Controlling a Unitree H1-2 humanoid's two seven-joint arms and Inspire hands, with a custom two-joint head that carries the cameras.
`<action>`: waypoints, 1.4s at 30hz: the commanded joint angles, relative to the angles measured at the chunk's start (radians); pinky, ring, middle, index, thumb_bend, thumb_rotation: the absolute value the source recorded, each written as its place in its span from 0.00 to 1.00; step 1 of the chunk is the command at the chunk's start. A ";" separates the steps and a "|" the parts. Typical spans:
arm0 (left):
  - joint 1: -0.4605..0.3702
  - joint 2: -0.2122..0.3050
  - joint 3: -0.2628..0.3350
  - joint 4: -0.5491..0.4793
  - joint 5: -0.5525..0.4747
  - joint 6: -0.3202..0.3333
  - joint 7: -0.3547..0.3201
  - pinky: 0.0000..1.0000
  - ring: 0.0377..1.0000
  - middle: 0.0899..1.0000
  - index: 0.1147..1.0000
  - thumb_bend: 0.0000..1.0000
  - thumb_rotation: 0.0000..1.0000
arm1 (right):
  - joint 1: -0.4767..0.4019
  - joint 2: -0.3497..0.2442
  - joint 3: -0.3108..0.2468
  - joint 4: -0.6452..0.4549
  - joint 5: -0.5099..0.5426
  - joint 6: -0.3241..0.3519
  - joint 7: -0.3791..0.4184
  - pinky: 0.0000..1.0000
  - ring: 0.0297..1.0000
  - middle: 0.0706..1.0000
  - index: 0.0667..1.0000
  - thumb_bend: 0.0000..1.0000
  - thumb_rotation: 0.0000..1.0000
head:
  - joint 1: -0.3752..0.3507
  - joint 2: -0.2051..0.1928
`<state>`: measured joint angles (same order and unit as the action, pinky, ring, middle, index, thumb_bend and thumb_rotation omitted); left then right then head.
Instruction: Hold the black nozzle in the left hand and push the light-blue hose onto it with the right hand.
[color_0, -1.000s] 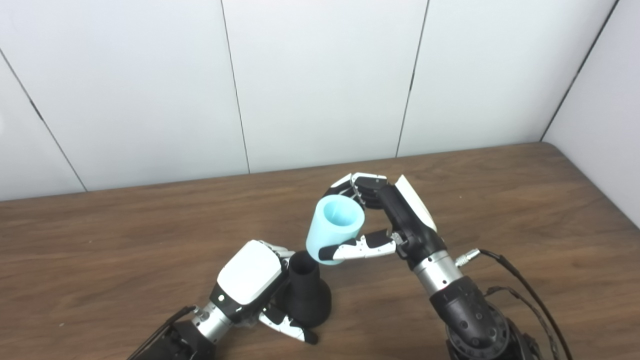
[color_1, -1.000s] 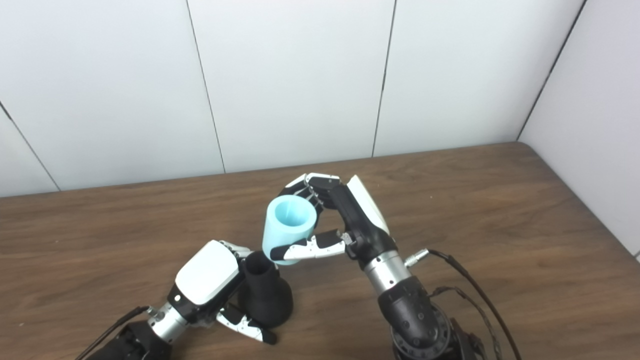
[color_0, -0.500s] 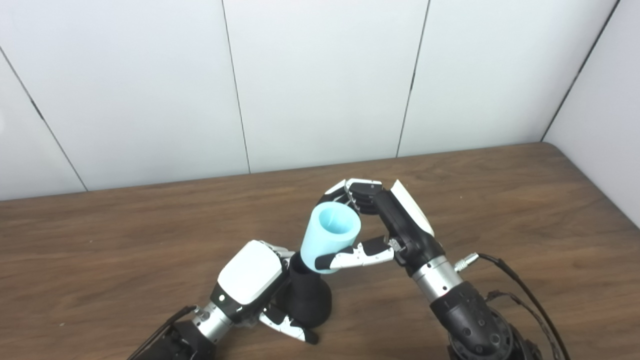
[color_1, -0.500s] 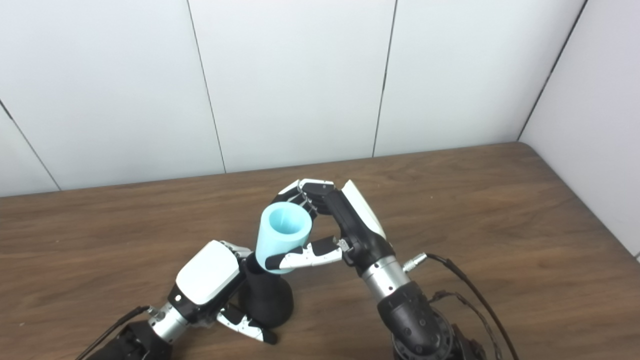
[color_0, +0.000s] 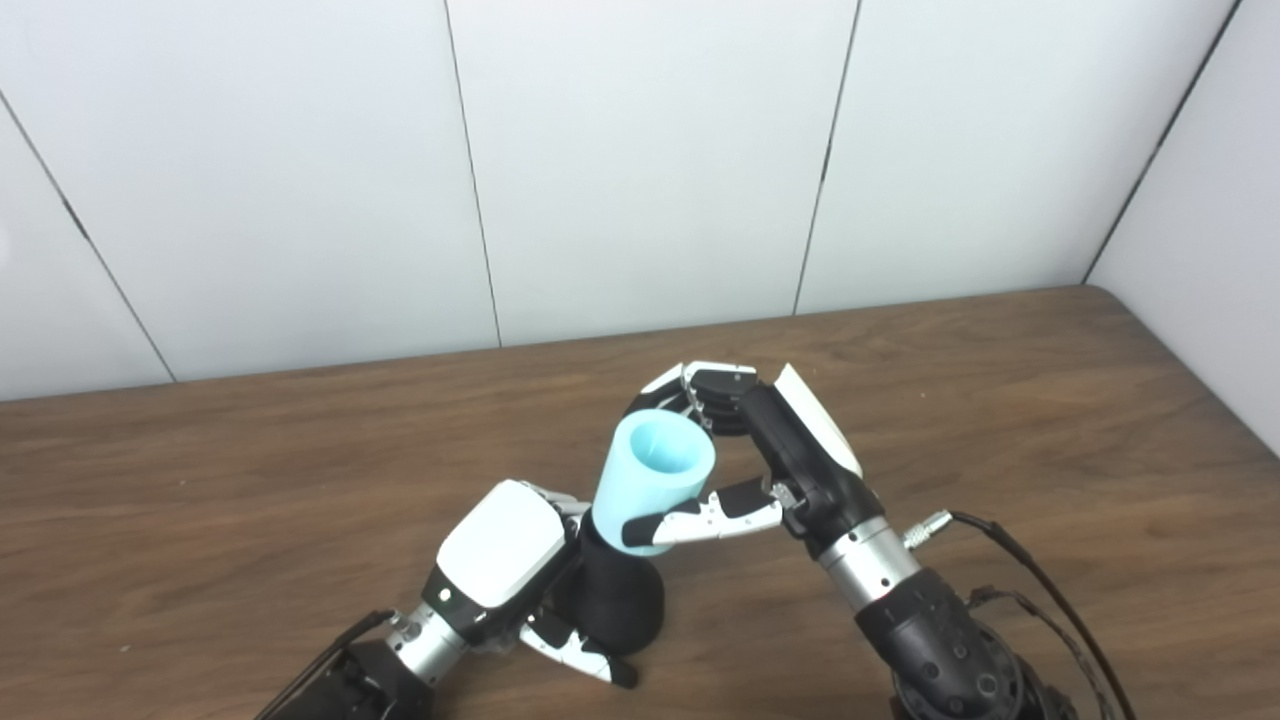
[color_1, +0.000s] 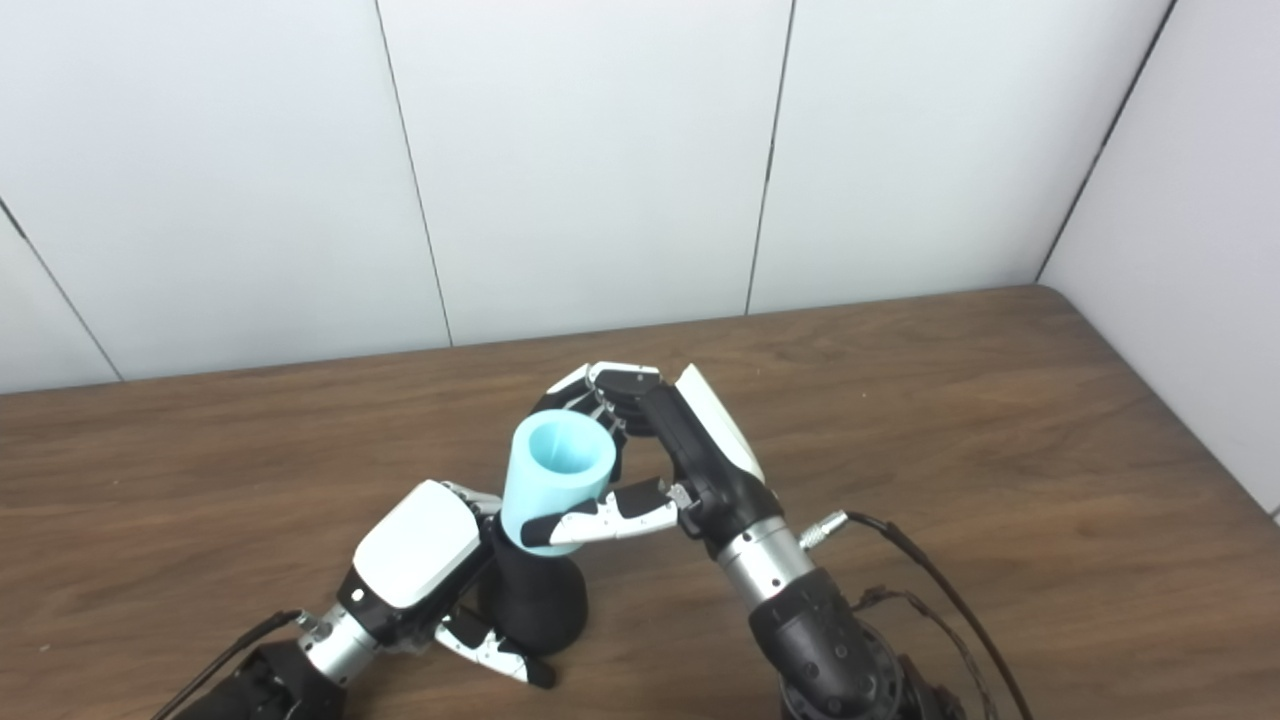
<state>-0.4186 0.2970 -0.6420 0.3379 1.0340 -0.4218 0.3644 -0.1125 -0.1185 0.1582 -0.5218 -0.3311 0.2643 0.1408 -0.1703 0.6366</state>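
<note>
The black nozzle (color_0: 615, 598) stands on its wide base on the brown table (color_0: 200, 480), narrow end up. My left hand (color_0: 500, 565) is shut on it from the left, thumb under its base. My right hand (color_0: 760, 455) is shut on the light-blue hose (color_0: 652, 480), a short open cylinder, tilted. The hose's lower end sits over the nozzle's top, hiding the nozzle's mouth. Both also show in the right eye view: the hose (color_1: 556, 482) over the nozzle (color_1: 535, 600).
White wall panels (color_0: 640, 160) rise behind the table, and a side wall (color_0: 1200, 200) closes the right. A black cable (color_0: 1040, 590) trails from my right wrist over the table.
My right hand has moved the hose left and down, from beside the nozzle's top to over it. The left hand and nozzle have stayed put.
</note>
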 joint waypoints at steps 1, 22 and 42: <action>0.106 -0.030 -0.040 0.054 0.006 0.016 -0.020 0.22 0.32 0.38 0.47 0.49 0.00 | -0.014 -0.008 0.000 -0.015 -0.007 -0.046 -0.004 0.26 0.35 0.44 0.51 0.51 0.00 | 0.000 0.000; 0.118 -0.029 -0.040 0.029 0.003 0.028 -0.046 0.21 0.32 0.37 0.47 0.49 0.00 | -0.043 -0.043 0.042 0.135 -0.046 -0.320 -0.026 0.29 0.37 0.45 0.50 0.51 0.00 | 0.005 0.004; 0.116 -0.028 -0.044 0.036 0.002 0.033 -0.050 0.22 0.32 0.38 0.47 0.49 0.00 | -0.060 -0.031 0.039 0.130 -0.068 -0.338 -0.021 0.29 0.37 0.45 0.51 0.51 0.00 | 0.001 -0.002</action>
<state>-0.4016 0.2966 -0.6367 0.3059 1.0177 -0.3901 0.3205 -0.1398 -0.1534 0.1937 -0.3671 -0.3999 -0.0459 0.1174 -0.1687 0.6335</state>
